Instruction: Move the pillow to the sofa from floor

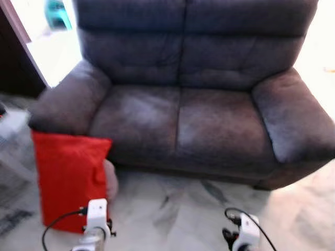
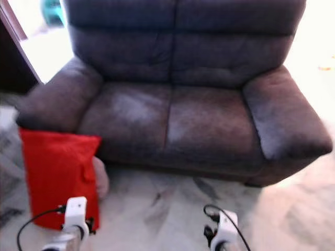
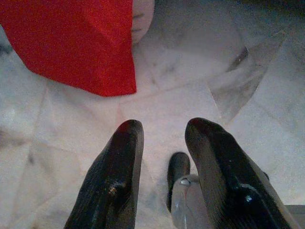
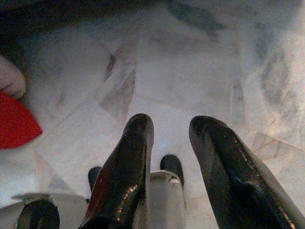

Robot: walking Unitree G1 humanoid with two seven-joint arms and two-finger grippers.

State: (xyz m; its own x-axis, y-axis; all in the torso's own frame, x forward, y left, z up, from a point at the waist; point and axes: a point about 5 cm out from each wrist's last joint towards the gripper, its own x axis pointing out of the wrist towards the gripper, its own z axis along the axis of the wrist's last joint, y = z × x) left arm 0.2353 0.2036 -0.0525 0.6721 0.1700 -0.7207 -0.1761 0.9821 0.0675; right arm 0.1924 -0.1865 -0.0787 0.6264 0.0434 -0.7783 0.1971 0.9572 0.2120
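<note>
A red pillow [image 1: 69,178] stands upright on the marble floor, leaning against the left arm of a dark grey two-seat sofa [image 1: 199,94]. A pale pinkish cushion [image 1: 110,180] pokes out from behind it. My left arm's wrist [image 1: 96,219] hangs just in front of the pillow's lower right corner. In the left wrist view the left gripper [image 3: 162,129] is open above bare floor, the red pillow [image 3: 76,43] a little way beyond its tips. The right gripper [image 4: 170,124] is open too, over the floor before the sofa's front.
Marble floor [image 1: 172,209] stretches between me and the sofa. A bright doorway [image 1: 47,36] opens at the back left beside a dark door frame. Dark-veined marble lies left of the pillow.
</note>
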